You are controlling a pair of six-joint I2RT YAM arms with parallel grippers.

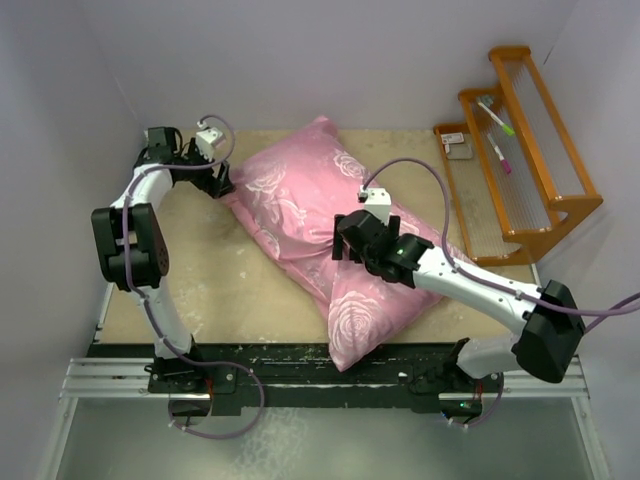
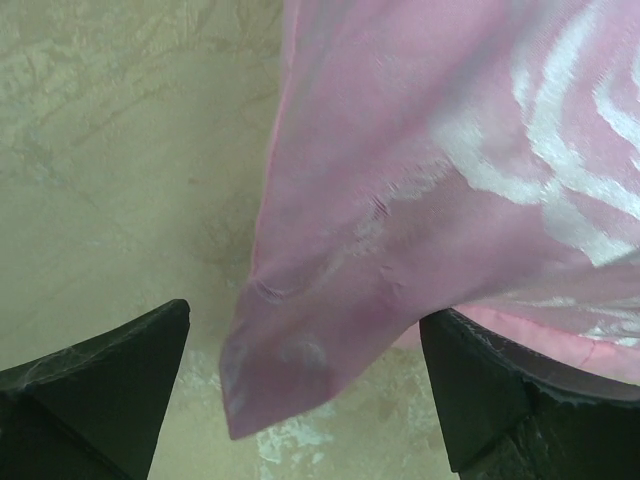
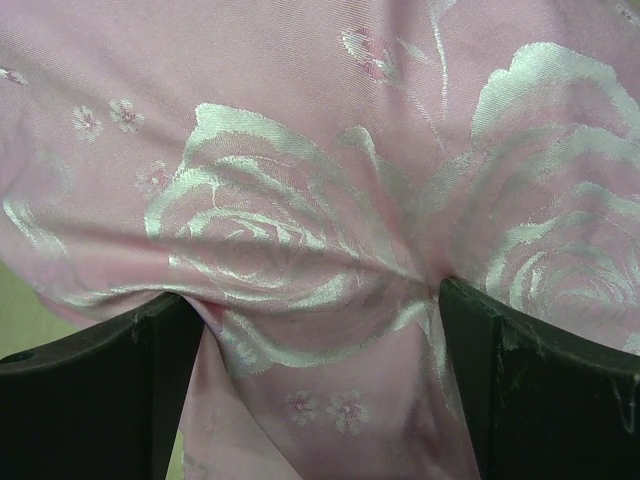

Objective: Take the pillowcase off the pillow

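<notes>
The pink pillowcase (image 1: 320, 205) with pale rose prints lies diagonally across the tan table (image 1: 215, 290), plump and full. The white pillow is hidden inside it. My left gripper (image 1: 226, 186) is open at the case's far-left corner. In the left wrist view that corner (image 2: 300, 350) hangs between the wide-apart fingers (image 2: 110, 390), above the table. My right gripper (image 1: 341, 246) is open and pressed onto the middle of the case. In the right wrist view, fabric (image 3: 300, 230) bunches in a fold between the spread fingers (image 3: 540, 380).
An orange stepped wooden rack (image 1: 540, 215) stands at the back right, with pens (image 1: 497, 117) on its steps and a small white item (image 1: 456, 143) beside it. White walls close in at the left, back and right.
</notes>
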